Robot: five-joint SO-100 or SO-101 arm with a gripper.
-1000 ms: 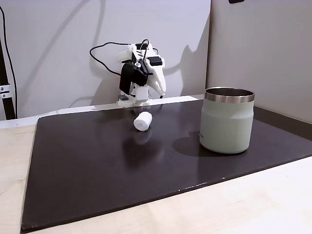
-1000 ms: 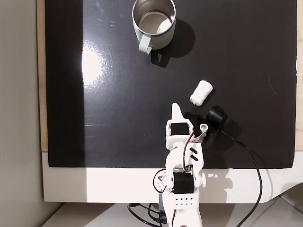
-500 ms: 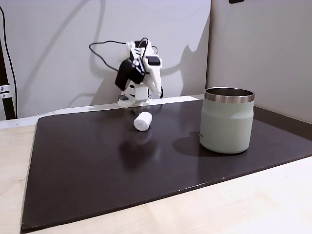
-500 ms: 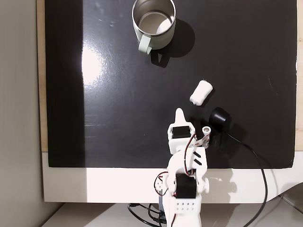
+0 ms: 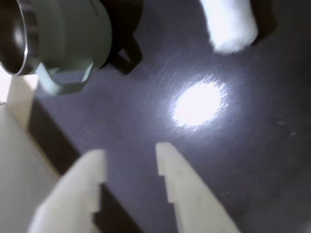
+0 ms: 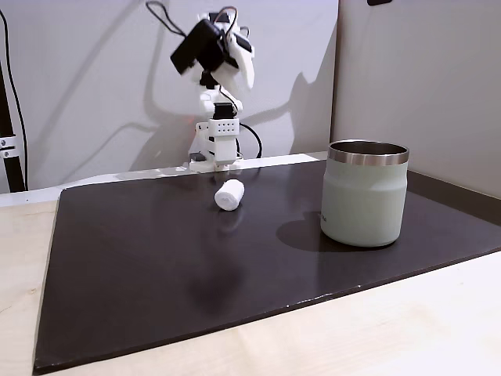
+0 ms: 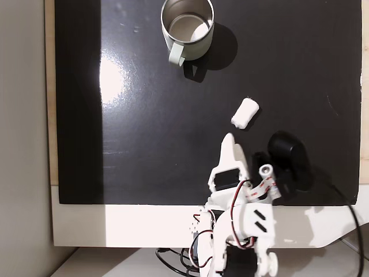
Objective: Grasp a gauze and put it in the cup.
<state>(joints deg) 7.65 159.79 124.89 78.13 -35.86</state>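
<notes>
Right now you are at the reach step: nothing is gripped yet, and your arm is raised high above its base at the back of the worktop (image 6: 23, 258), a pale wooden surface carrying one dark mat (image 6: 156, 266). On that mat stands one cup (image 6: 365, 193), upright and empty as the top-down fixed view (image 7: 187, 26) lets you see inside, with a small handle on its near side there. Your one hand (image 5: 129, 158) has its two fingers parted by a modest gap in the wrist view, with nothing between them, only the shiny mat and a glare spot beyond. Smallest of all, the single gauze (image 6: 229, 194) lies on its side on the mat, well apart from the cup and nearer the arm's base; from above it (image 7: 245, 112) sits just ahead of the hand. Your next move, I would judge, calls for lowering the hand over the roll, lining the fingers across its short width, then closing gently, since soft fabric could squash or roll away.
</notes>
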